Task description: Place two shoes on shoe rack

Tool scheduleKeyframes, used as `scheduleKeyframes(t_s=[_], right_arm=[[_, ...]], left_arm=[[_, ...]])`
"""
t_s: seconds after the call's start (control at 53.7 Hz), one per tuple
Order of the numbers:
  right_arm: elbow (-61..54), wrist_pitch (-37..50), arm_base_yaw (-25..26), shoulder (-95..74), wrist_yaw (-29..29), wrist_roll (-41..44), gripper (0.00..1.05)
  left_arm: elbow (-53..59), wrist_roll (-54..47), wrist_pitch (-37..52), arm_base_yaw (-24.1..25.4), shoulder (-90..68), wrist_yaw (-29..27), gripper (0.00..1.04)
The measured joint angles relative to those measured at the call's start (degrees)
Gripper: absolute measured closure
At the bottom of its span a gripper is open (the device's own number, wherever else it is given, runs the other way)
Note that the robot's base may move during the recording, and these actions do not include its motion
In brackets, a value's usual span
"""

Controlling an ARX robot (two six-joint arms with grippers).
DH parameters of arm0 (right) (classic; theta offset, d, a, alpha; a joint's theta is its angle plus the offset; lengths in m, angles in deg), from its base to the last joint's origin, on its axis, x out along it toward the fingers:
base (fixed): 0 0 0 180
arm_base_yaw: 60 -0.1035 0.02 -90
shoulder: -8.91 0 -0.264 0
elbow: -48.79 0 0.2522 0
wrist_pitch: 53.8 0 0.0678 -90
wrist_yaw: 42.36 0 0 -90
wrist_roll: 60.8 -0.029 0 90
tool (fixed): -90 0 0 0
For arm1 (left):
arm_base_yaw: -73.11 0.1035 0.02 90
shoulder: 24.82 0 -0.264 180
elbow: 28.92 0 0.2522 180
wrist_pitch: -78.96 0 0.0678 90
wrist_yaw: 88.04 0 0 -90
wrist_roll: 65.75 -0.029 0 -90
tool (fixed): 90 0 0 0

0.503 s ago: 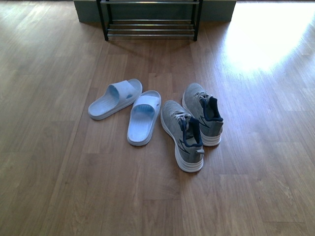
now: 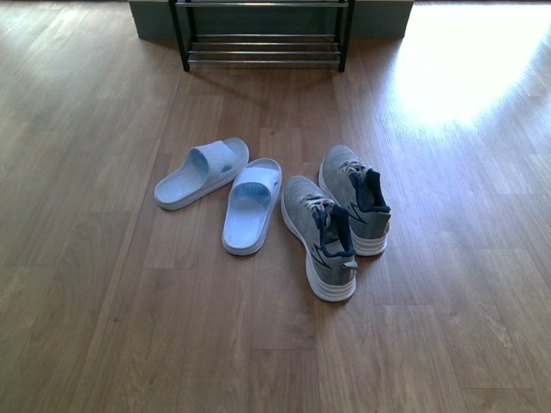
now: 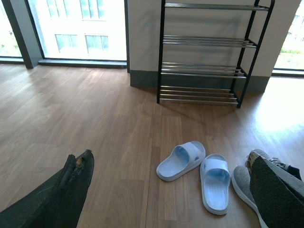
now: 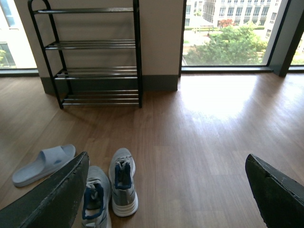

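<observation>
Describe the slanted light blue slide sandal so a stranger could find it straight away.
Start at the black-framed shoe rack with chrome bars and come forward along the wooden floor to the four shoes. The light blue rubber slide sandal lies leftmost in the front view, farthest from the grey knit sneakers. Unlike its mate, which points roughly at the rack, it lies slanted.

Bright daylight from the windows (image 4: pixel 228 33) leaves blown-out glare on the wood floor (image 2: pixel 465 69); soft shadow before the shoe rack (image 2: pixel 263 60); focus sharp
</observation>
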Motion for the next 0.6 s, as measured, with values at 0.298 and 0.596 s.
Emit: scheduleKeyframes(t_s=[0.298,0.596], right_arm=[[0.00,0.00,0.00,0.00,0.00,0.00,0.09],[0.00,0.00,0.00,0.00,0.00,0.00,0.09]], left_arm=[[0.00,0.00,0.00,0.00,0.00,0.00,0.09],[0.00,0.00,0.00,0.00,0.00,0.00,0.09]])
